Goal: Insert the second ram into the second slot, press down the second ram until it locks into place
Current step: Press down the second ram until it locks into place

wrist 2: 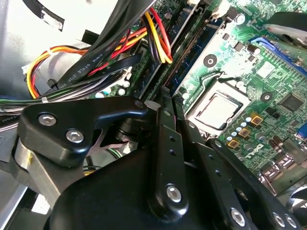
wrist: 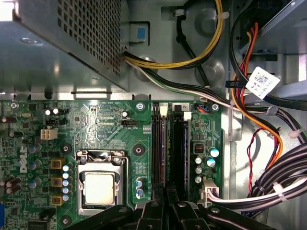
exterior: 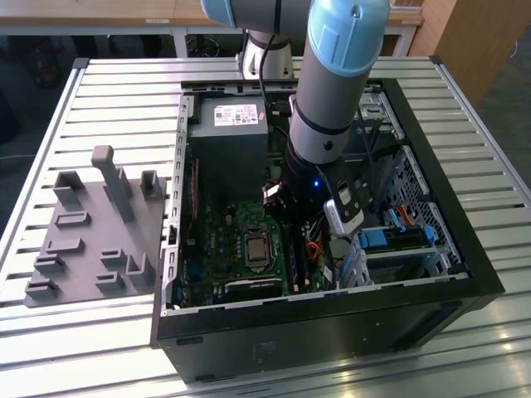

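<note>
Second ram (wrist: 164,153): a thin dark-blue stick standing on edge in one of two long parallel slots on the green circuit board (wrist: 110,129). In the first wrist view it runs straight away from the gripper (wrist: 166,192), and a white latch (wrist: 163,111) sits at its far end. The neighbouring slot (wrist: 181,153), with its own white latch, lies just beside it on the side away from the processor.

Exterior view, from its left to its right:
- A grey moulded fixture (exterior: 91,228) with upright posts lies on the slatted metal table (exterior: 124,91), well apart from the arm.
- Beside it stands the open black computer case (exterior: 332,332), lying on its side with the circuit board facing up.
- A grey power supply (exterior: 228,133) fills the far corner of the case.
- The square processor (exterior: 253,249) sits near the middle of the board.
- The grey-and-blue robot arm (exterior: 336,75) reaches down into the case, just to the right of the processor.
- Bright blue plastic brackets (exterior: 398,239) line the drive bays at the right.

Gripper (wrist 2: 173,108): its black fingers (wrist 2: 165,124) are drawn together with only a slit between them, low over the near end of the ram, whose edge runs into that slit. Whether the fingers pinch the stick or merely rest on it cannot be told. Bundles of yellow, red and black cables (wrist 2: 120,43) pass close by the gripper in the second wrist view.
</note>
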### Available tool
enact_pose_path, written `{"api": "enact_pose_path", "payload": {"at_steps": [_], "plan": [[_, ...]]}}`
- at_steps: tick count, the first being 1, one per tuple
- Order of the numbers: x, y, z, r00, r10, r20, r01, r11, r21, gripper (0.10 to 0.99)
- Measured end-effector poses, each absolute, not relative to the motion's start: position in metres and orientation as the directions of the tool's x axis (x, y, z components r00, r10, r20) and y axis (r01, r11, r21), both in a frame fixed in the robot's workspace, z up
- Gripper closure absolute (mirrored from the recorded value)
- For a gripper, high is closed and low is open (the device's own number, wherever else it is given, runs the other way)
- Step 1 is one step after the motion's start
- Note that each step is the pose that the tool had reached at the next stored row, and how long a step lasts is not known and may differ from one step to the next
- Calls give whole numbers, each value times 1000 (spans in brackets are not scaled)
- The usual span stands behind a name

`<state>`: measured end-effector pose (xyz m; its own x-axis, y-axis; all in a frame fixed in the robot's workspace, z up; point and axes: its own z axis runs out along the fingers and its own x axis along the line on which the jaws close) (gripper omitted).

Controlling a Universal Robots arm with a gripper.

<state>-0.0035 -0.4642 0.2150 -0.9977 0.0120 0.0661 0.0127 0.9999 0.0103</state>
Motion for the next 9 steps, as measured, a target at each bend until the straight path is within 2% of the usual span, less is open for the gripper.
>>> {"api": "enact_pose_path", "payload": {"at_steps": [6, 7, 9], "plan": [[-4, -464, 215, -998, 12, 66, 13, 1000, 9, 937], [-4, -464, 215, -998, 12, 66, 13, 1000, 8, 875], [-4, -464, 215, -998, 12, 66, 13, 1000, 8, 875]]}}
